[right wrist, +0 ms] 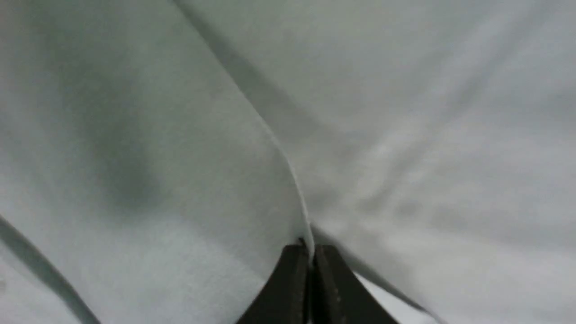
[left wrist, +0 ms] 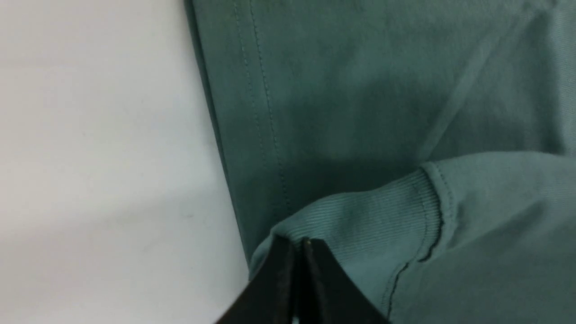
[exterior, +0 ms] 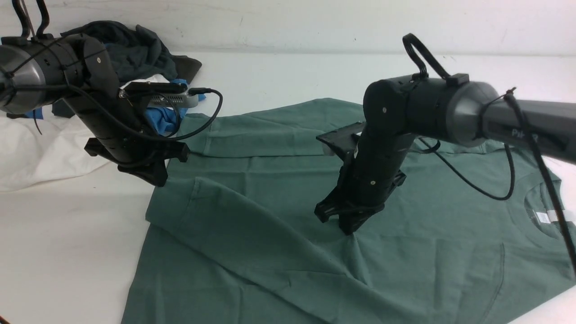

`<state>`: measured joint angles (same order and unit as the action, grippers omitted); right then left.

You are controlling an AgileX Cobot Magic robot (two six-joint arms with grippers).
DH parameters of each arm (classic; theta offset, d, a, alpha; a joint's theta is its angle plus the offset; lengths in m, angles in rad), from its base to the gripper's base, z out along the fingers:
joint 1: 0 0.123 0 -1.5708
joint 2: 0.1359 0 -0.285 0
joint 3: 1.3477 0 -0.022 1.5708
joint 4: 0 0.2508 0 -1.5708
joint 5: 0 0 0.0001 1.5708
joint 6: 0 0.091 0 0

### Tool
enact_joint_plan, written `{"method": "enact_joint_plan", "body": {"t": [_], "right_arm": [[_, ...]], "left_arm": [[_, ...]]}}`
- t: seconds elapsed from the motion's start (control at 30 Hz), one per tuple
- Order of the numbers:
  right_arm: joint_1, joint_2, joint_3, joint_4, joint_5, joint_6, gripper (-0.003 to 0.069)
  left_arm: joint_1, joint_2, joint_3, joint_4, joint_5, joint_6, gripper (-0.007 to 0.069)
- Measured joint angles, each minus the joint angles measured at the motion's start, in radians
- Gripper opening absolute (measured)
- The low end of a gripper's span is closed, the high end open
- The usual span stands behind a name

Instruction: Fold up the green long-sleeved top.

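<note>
The green long-sleeved top [exterior: 279,180] lies spread flat on the white table, its neck and white tag [exterior: 543,217] at the right. One sleeve [exterior: 252,234] runs slantwise across the body. My left gripper [exterior: 158,180] is at the top's left edge; in the left wrist view it [left wrist: 299,245] is shut on the ribbed cuff [left wrist: 360,216]. My right gripper [exterior: 348,230] points down at the middle of the top, beside the sleeve. The right wrist view shows it [right wrist: 310,252] shut on a raised ridge of the cloth [right wrist: 288,171], which looks washed-out pale there.
A heap of other garments sits at the back left: a dark grey one [exterior: 135,49], a blue one [exterior: 164,117] and a white one [exterior: 40,148]. Bare white table [exterior: 67,247] lies left of the top. Cables hang from both arms.
</note>
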<state>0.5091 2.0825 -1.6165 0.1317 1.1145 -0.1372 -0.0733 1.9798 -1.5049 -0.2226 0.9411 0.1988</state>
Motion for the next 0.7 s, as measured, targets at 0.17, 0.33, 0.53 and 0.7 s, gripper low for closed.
{"method": "enact_joint_plan", "body": {"t": [0.17, 0.33, 0.53, 0.7], "right_arm": [[0.000, -0.028, -0.001, -0.113, -0.021, 0.067, -0.0003], [0.000, -0.011, -0.001, -0.149, -0.091, 0.079, 0.0004], [0.000, 0.012, -0.001, -0.118, -0.136, 0.080, 0.0136], [0.000, 0.012, -0.023, -0.158, -0.122, 0.115, 0.0352]], "left_arm": [[0.000, 0.000, 0.000, 0.000, -0.001, 0.000, -0.0003], [0.000, 0.000, 0.000, -0.001, -0.030, -0.001, -0.0003], [0.000, 0.000, -0.001, 0.027, -0.031, 0.000, 0.0000], [0.000, 0.000, -0.001, 0.050, -0.056, 0.003, 0.0079]]}}
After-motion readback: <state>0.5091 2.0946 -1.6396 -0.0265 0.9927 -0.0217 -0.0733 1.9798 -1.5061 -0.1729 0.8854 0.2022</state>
